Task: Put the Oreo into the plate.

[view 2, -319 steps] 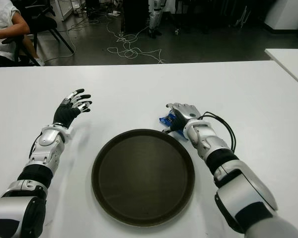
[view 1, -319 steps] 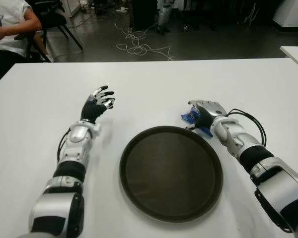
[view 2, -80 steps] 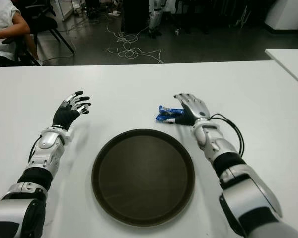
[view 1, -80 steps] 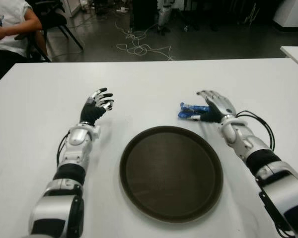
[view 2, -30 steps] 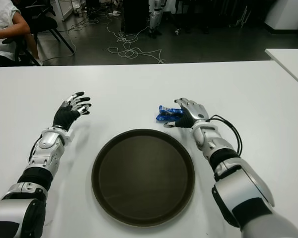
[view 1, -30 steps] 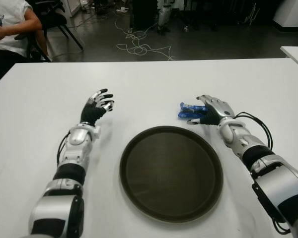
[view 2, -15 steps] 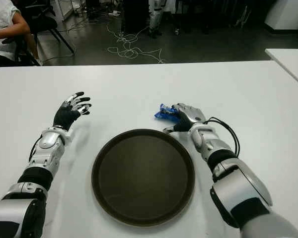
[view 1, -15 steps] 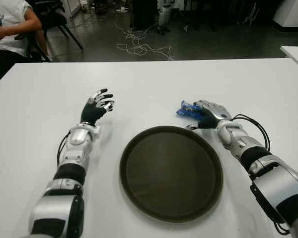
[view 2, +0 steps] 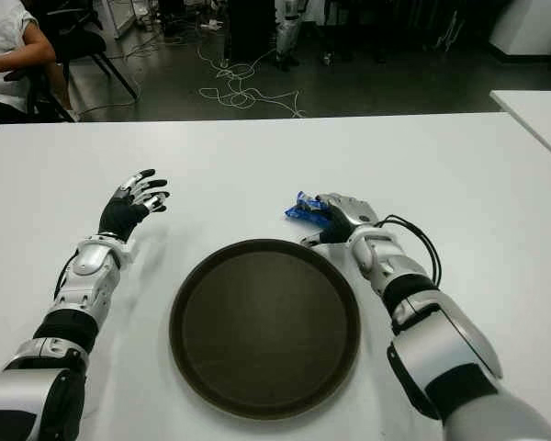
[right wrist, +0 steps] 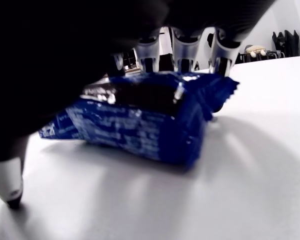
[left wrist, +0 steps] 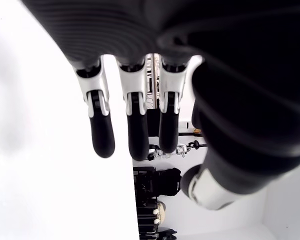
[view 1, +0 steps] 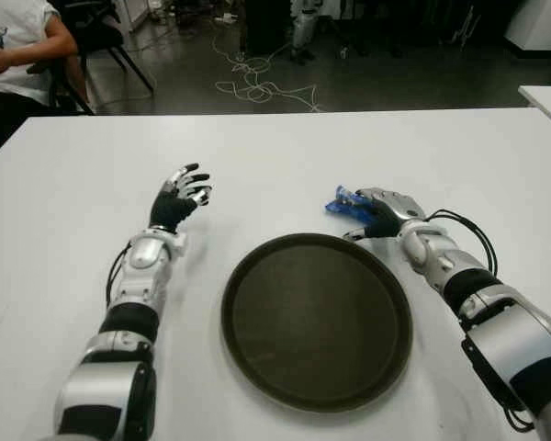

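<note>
Right hand (view 1: pixel 384 211) down over the blue Oreo pack (view 1: pixel 342 202), on the white table (view 1: pixel 275 147) just past the far-right rim of the plate (view 1: pixel 317 317). In the right wrist view, fingers (right wrist: pixel 182 42) draped over the top of the pack (right wrist: pixel 140 117), thumb tip (right wrist: pixel 7 185) planted on the table beside it; pack bottom looks in contact with the table, not lifted. Curled over the pack, touching it, but no firm closed grip visible, so can't call it grasped. Part of the pack sticking out from under the fingers on the side toward the table centre. Pack outside the plate, close to the rim but apart from it. Plate dark, round, sitting near the front edge, roughly centred between the two arms, nothing in it. Left hand (view 1: pixel 177 195) left of the plate, well apart from it, fingers spread and holding nothing; left wrist view shows fingers (left wrist: pixel 132 125) extended with gaps between them. Can't tell whether the left hand touches the table. Black cable (view 1: pixel 464 230) looping beside the right forearm. Person seated (view 1: pixel 14 46) beyond the far-left corner. Cables on the floor (view 1: pixel 257 78) past the far edge. Corner of a second white table (view 1: pixel 546 96) at the far right.
</note>
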Tool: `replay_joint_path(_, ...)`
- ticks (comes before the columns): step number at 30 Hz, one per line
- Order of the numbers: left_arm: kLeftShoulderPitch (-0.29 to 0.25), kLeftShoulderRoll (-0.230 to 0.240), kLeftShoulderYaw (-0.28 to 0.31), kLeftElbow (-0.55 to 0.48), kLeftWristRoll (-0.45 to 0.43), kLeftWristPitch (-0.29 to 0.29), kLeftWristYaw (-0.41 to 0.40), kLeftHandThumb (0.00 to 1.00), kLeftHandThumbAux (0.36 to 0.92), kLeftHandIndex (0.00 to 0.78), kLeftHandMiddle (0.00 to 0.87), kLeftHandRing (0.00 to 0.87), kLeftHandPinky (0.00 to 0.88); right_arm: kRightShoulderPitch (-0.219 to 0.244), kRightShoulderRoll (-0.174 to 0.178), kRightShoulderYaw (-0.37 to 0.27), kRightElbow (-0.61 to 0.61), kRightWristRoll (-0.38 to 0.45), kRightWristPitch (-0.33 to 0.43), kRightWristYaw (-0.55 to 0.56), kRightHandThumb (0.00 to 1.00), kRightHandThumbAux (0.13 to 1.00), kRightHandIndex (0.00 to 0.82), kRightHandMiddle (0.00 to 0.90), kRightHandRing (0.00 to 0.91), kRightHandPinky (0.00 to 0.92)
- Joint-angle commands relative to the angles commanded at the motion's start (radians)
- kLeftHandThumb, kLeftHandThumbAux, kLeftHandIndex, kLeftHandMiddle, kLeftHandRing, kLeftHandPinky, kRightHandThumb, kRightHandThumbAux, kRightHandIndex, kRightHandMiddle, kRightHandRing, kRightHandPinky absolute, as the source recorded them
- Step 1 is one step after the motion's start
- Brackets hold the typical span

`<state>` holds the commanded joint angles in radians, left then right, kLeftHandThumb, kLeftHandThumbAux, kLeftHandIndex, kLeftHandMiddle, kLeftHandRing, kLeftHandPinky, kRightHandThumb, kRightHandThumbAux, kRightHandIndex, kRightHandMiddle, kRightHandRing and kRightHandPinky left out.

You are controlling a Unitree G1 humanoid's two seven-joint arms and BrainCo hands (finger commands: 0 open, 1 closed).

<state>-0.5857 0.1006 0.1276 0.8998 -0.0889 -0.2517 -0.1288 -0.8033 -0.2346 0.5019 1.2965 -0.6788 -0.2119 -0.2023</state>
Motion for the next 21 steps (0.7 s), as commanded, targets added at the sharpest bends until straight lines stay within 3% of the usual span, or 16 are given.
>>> replay_joint_path(14, 0.004, 0.002, -0.009, -0.005, 0.009, -0.001, 0.0, 0.21, 0.819, 0.173, 0.254, 0.266, 0.328, 0.01, -0.001, -0.015, 0.002, 0.028, -0.011, -0.009, 0.0, 0.638, 0.225, 0.232, 0.25, 0.258)
replay_joint_path(21, 0.009, -0.003, -0.008, -0.015, 0.003, 0.002, -0.003, 0.211, 0.823, 0.173, 0.256, 0.264, 0.325, 0.013, 0.0, -0.018, 0.004, 0.031, -0.013, -0.027, 0.0, 0.641, 0.319, 0.264, 0.255, 0.227)
